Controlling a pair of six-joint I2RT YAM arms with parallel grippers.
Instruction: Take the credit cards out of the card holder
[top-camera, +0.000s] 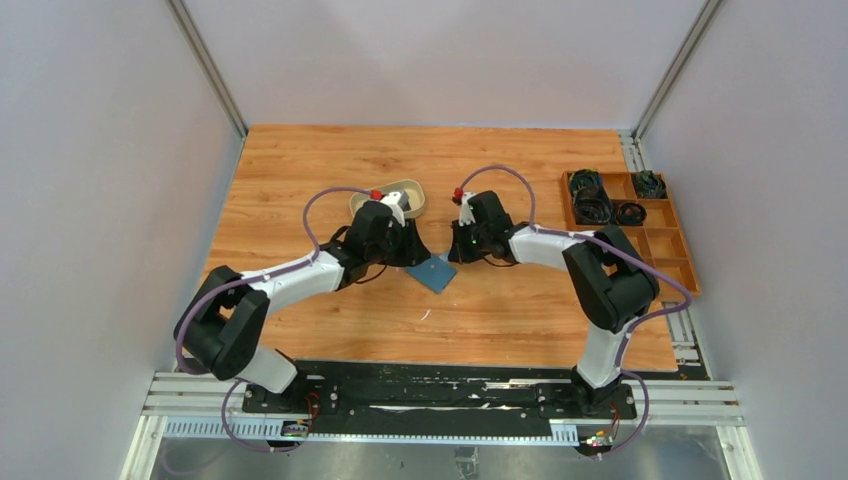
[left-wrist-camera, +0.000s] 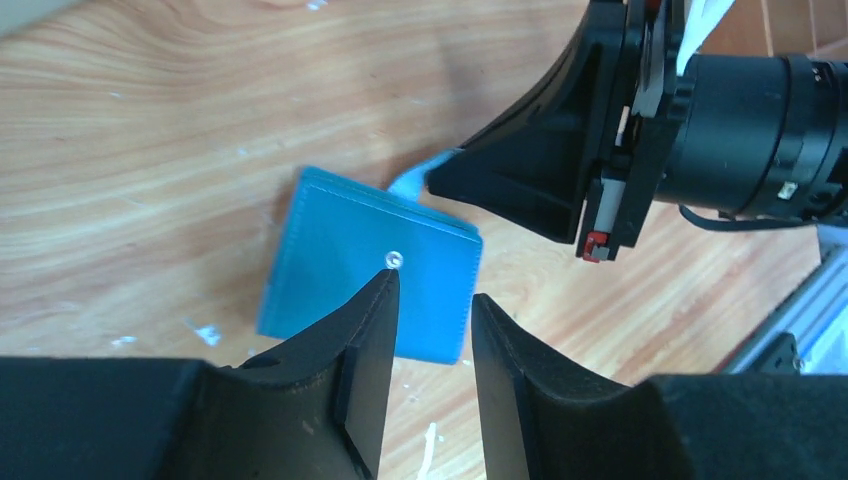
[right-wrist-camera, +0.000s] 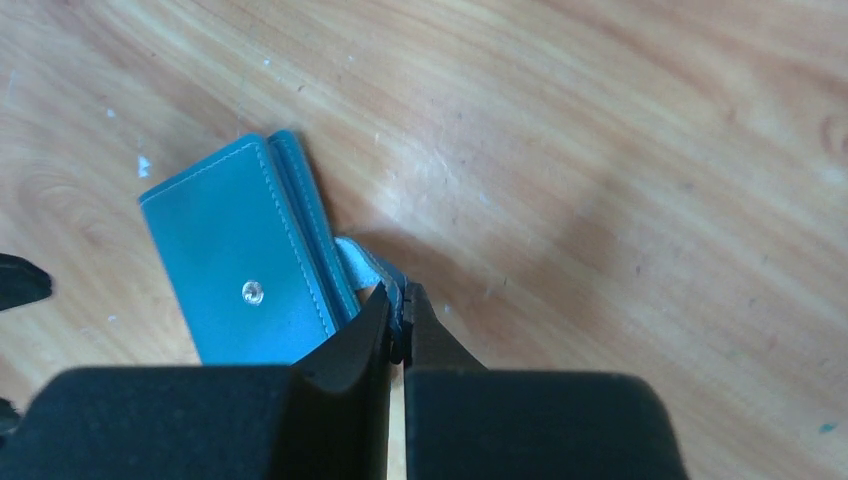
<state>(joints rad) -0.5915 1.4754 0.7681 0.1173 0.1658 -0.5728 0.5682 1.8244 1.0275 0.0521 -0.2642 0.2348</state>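
Teal card holder (right-wrist-camera: 240, 270) flat on wood table (top-camera: 300, 170), closed. Right gripper (right-wrist-camera: 400, 322) pinched shut on snap tab (right-wrist-camera: 358, 258); left gripper (left-wrist-camera: 430, 300) half open over it, empty. Risk: tab tug drags unpinned holder instead of unsnapping.

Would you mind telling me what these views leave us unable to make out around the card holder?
- The credit cards: unseen in every view; the card holder lies folded shut.
- Tip of the snap tab: right wrist view, pinched inside the right claw.
- Inside of the beige tray: top view, the left arm covers it.
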